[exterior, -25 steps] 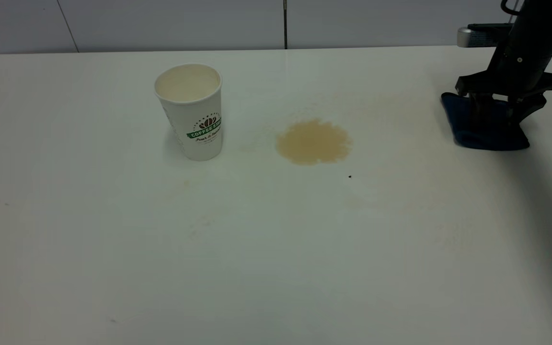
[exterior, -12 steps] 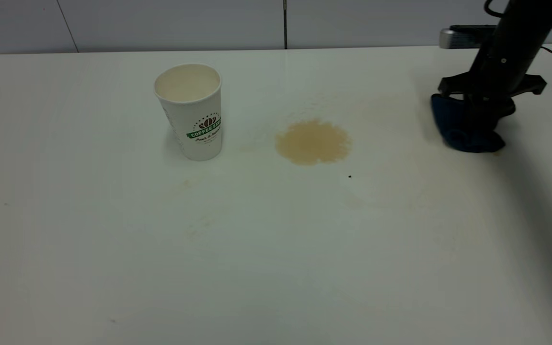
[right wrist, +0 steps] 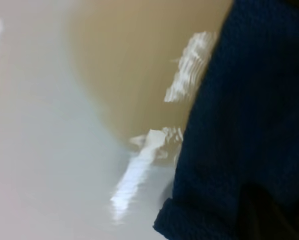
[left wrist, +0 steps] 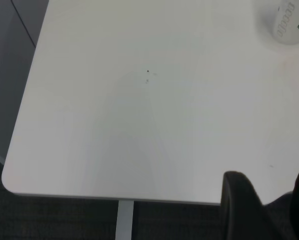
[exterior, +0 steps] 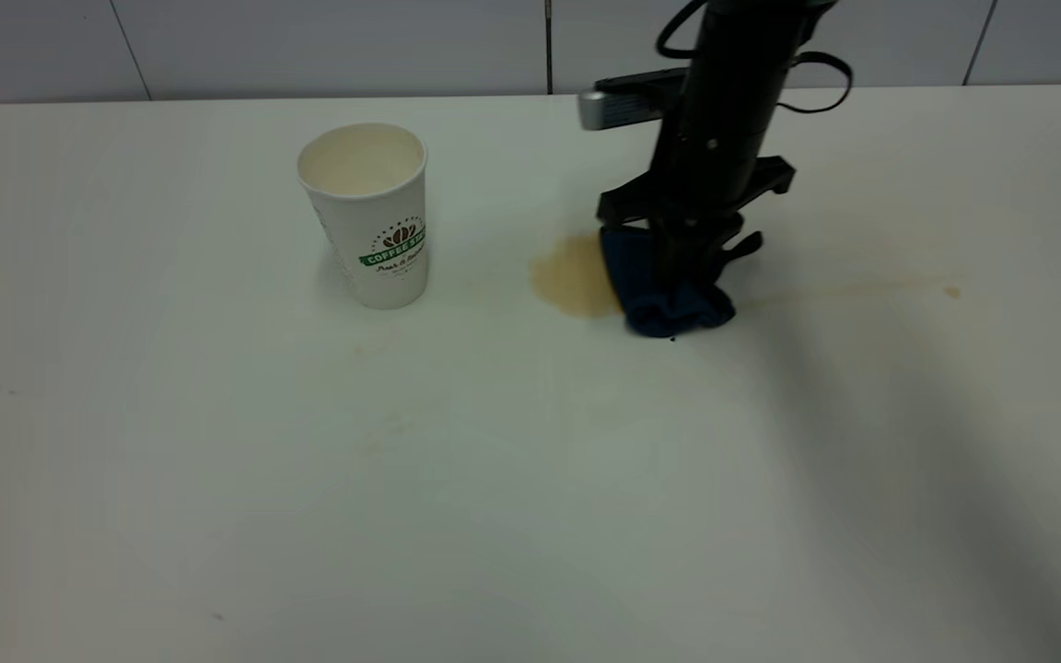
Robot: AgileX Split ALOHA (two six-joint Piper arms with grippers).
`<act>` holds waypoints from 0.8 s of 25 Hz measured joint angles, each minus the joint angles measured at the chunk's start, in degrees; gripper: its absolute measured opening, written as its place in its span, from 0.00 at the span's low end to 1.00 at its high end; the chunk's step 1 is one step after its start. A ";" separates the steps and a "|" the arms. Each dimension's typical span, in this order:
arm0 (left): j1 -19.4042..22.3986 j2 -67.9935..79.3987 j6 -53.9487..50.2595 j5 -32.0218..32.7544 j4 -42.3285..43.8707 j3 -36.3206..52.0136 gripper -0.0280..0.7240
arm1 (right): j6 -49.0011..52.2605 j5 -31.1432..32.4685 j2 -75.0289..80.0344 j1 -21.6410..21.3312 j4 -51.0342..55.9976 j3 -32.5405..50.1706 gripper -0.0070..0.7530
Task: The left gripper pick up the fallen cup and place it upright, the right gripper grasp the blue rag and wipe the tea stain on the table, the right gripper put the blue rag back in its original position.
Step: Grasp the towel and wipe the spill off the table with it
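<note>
The rag [exterior: 669, 290] is pinched by the right hand [exterior: 678, 276] and pressed onto the bench [exterior: 530, 506], covering the stain's [exterior: 572, 276] right half for wiping.

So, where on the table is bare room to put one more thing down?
The wide near half of the table, in front of the cup, is bare. So is the left end. It is crowded around the tea stain, where the right claw presses the blue rag.
</note>
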 joint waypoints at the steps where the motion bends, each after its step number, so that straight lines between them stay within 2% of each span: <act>1: 0.00 0.00 0.00 0.00 0.00 0.00 0.41 | 0.59 0.00 0.06 1.46 0.00 0.00 0.07; 6: 0.00 0.00 0.00 0.00 0.00 0.00 0.41 | 2.87 -1.25 0.17 7.74 0.00 0.00 0.07; 11: 0.00 0.00 0.00 0.00 0.00 0.00 0.41 | 4.92 -3.64 0.17 11.27 0.12 0.00 0.07; 20: 0.00 0.00 0.00 0.00 0.00 0.00 0.41 | 5.50 -9.60 0.19 9.50 -1.81 0.00 0.07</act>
